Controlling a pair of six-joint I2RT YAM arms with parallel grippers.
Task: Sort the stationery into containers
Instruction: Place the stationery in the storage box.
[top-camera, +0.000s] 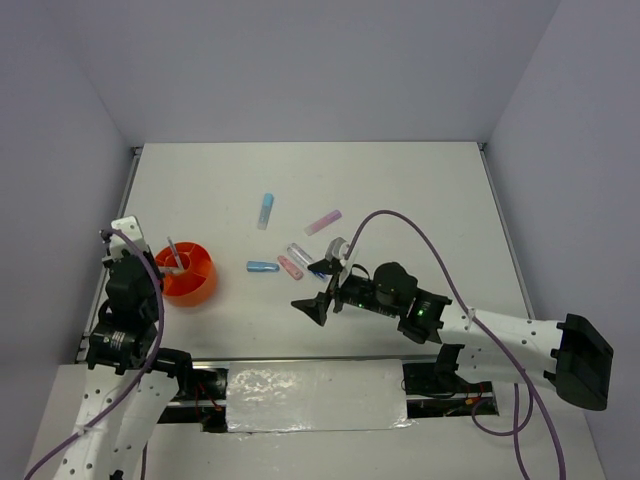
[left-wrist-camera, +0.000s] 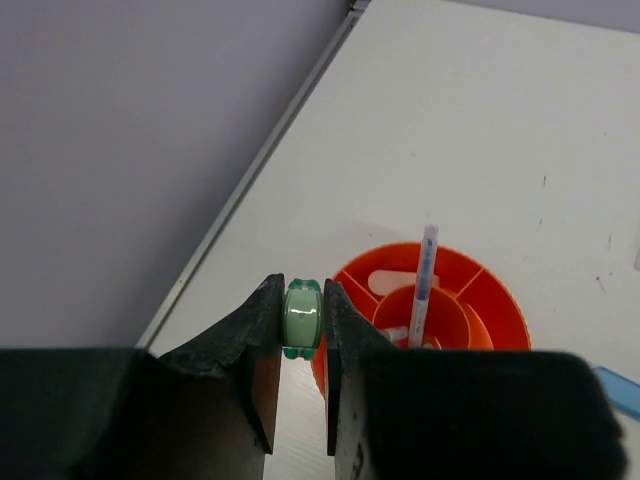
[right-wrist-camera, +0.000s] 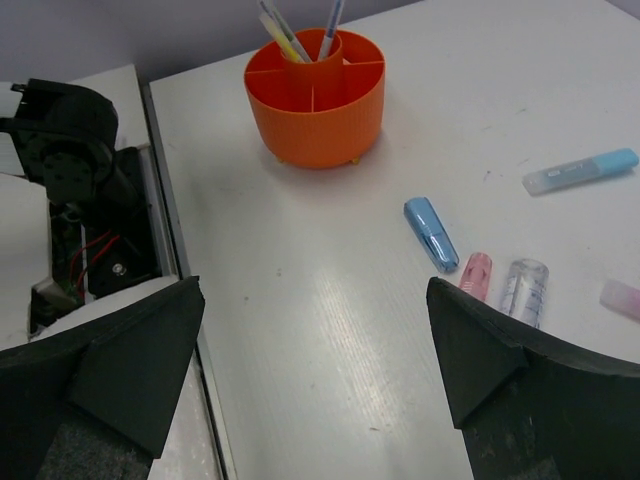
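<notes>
My left gripper (left-wrist-camera: 301, 330) is shut on a green capsule piece (left-wrist-camera: 302, 316), held end-on between the fingertips, just left of the orange cup (left-wrist-camera: 485, 300). A clear blue-tipped pen (left-wrist-camera: 425, 283) stands in the cup's centre. In the top view the left gripper (top-camera: 118, 238) is left of the cup (top-camera: 188, 273). My right gripper (top-camera: 318, 288) is wide open and empty above the table, near a blue piece (right-wrist-camera: 431, 233), a pink piece (right-wrist-camera: 475, 275) and a clear piece (right-wrist-camera: 524, 290). The cup (right-wrist-camera: 316, 95) holds pens (right-wrist-camera: 297, 30).
A light blue piece (top-camera: 265, 211) and a pink piece (top-camera: 323, 222) lie further back on the table; they also show in the right wrist view, light blue (right-wrist-camera: 580, 171) and pink (right-wrist-camera: 620, 298). The left arm reaches in over the table's front edge.
</notes>
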